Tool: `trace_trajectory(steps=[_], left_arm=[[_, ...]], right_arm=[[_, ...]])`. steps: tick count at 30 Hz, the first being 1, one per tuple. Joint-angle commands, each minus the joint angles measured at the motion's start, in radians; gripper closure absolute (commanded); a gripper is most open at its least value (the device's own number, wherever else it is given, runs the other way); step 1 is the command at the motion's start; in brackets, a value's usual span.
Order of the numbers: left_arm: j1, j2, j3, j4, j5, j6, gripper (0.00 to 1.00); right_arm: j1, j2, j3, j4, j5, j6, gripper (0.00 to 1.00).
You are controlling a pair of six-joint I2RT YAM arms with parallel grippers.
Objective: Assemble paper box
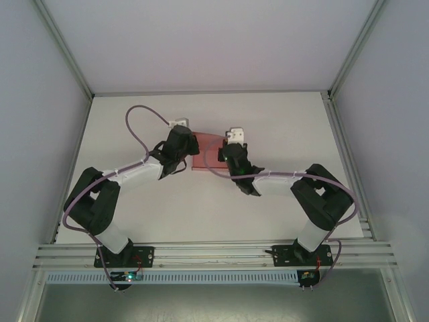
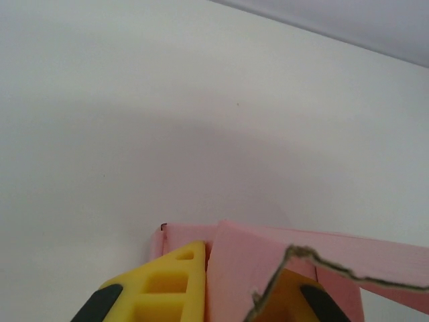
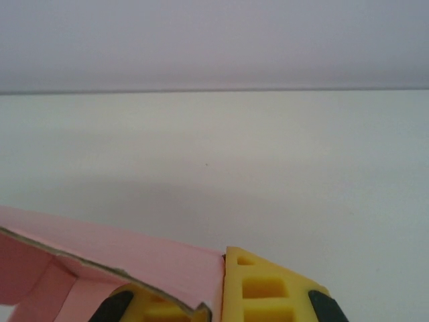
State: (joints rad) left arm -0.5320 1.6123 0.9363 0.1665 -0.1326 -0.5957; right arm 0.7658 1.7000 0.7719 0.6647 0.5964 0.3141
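Top external view shows you the pink thin-card paper box [image 1: 206, 153], partly folded, held above the white bench [image 1: 268, 201]. You will find the left end effector [image 2: 238, 275] and right end effector [image 3: 201, 288] each clenched on one box wall.

Bright, even diffuse light; soft broad shadow on table [image 2: 201, 168] in wrist views; near foreground blurred.

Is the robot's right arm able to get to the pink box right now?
Yes, it looks that way. The right fingers are shut on an edge of the pink paper box, with nothing in between. The left fingers pinch its other side and are not in the way.
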Motion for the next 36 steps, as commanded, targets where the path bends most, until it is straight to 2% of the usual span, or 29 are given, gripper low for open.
trace_trajectory(steps=[1,4,10,13,14,18,23,25,28,31,33,36], left_arm=[[-0.037,-0.027,-0.079,0.111,0.018,0.005,0.91],[-0.045,-0.036,-0.145,0.152,0.002,0.043,0.91],[-0.057,-0.075,-0.299,0.252,0.024,0.051,0.89],[-0.062,-0.131,-0.348,0.214,-0.005,0.056,0.88],[-0.062,-0.152,-0.356,0.184,-0.015,0.061,0.84],[-0.062,-0.245,-0.349,0.003,-0.048,0.064,0.66],[-0.062,-0.38,-0.305,-0.243,-0.015,0.065,0.24],[-0.062,-0.449,-0.28,-0.337,0.014,0.06,0.01],[-0.063,-0.557,-0.234,-0.446,0.072,0.042,0.0],[-0.058,-0.6,-0.154,-0.566,-0.014,-0.052,0.0],[-0.032,-0.564,-0.097,-0.618,-0.01,-0.099,0.0],[0.048,-0.439,-0.044,-0.583,0.128,-0.125,0.0]], right_arm=[[0.06,0.031,-0.063,0.386,0.08,-0.017,1.0],[0.085,0.053,-0.14,0.516,0.075,-0.092,1.0],[0.105,0.055,-0.268,0.617,0.054,-0.192,1.0],[0.119,0.046,-0.307,0.644,0.046,-0.267,1.0],[0.125,0.046,-0.314,0.648,0.052,-0.286,1.0],[0.137,0.05,-0.343,0.65,0.029,-0.319,1.0],[0.16,0.067,-0.365,0.655,0.044,-0.39,1.0],[0.163,0.075,-0.372,0.657,0.037,-0.409,1.0],[0.162,0.082,-0.384,0.66,0.02,-0.413,1.0],[0.163,0.08,-0.402,0.668,0.009,-0.405,1.0],[0.163,0.079,-0.411,0.661,-0.009,-0.406,1.0],[0.164,0.086,-0.429,0.673,-0.037,-0.407,0.99]])
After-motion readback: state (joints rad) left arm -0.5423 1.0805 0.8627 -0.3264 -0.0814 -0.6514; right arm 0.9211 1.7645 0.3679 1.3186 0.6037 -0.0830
